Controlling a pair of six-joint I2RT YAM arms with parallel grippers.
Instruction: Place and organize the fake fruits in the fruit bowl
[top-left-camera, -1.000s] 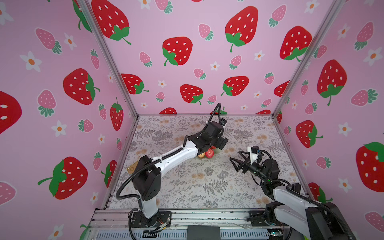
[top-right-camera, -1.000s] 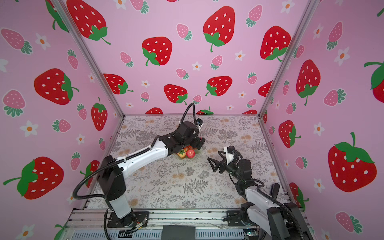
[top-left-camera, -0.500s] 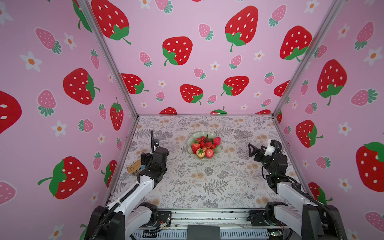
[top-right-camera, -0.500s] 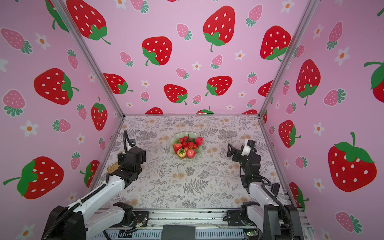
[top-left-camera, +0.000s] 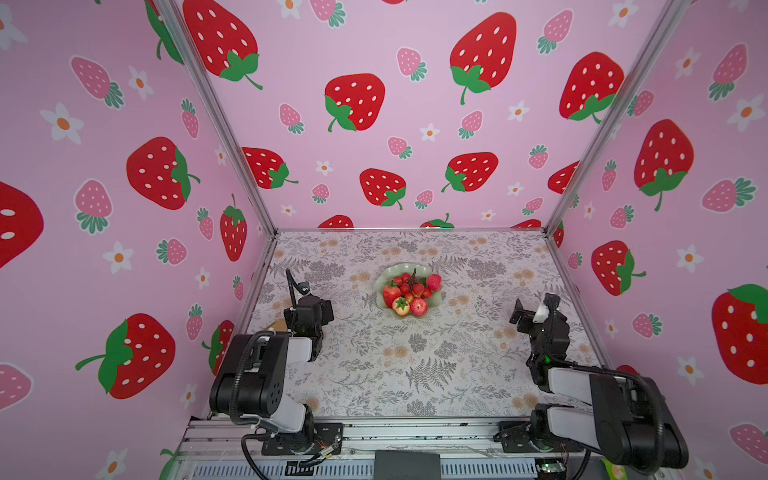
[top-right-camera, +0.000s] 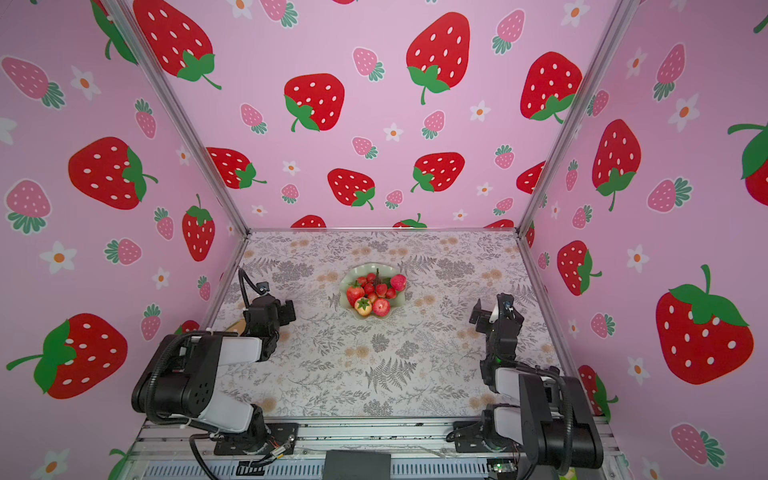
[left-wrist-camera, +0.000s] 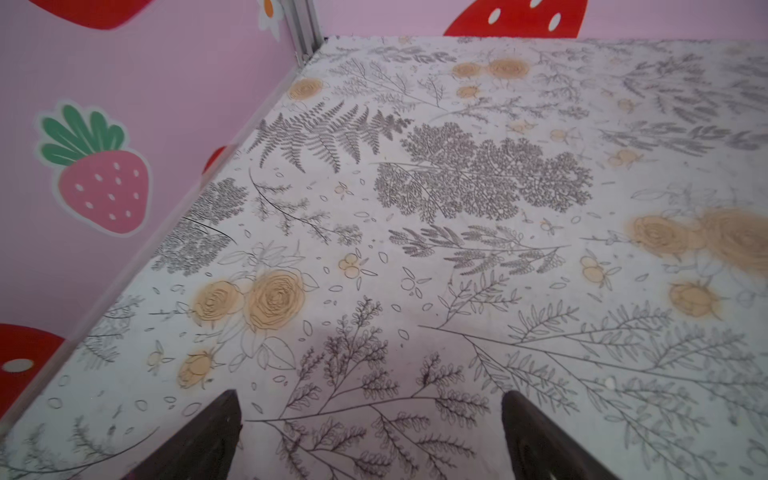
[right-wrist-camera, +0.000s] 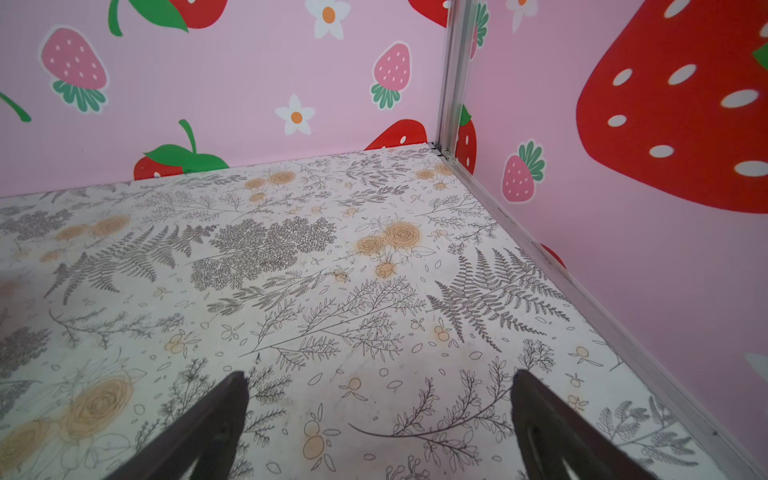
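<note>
The pale green scalloped fruit bowl (top-left-camera: 386, 274) (top-right-camera: 357, 272) stands on the table a little behind the middle in both top views. The fake fruits lie heaped inside it: a strawberry (top-left-camera: 390, 293), a cluster of red berries (top-left-camera: 411, 286), a red-yellow apple (top-left-camera: 401, 306), a red round fruit (top-left-camera: 419, 306) and a bumpy pinkish ball (top-left-camera: 433, 281). My left gripper (top-left-camera: 323, 311) (left-wrist-camera: 370, 399) hangs open and empty by the left wall. My right gripper (top-left-camera: 520, 316) (right-wrist-camera: 379, 376) is open and empty near the right wall. Both are well clear of the bowl.
A tan-gold object (top-left-camera: 276, 325) peeks out behind the left arm by the left wall. Pink strawberry-print walls with metal posts (right-wrist-camera: 455, 79) close in the floral table (top-left-camera: 415, 365) on three sides. Both arms are folded back at the front rail.
The left arm, which reached over the bowl a second ago, has drawn back to the left front. The right arm has pulled away toward the right wall. The bowl is now uncovered.
</note>
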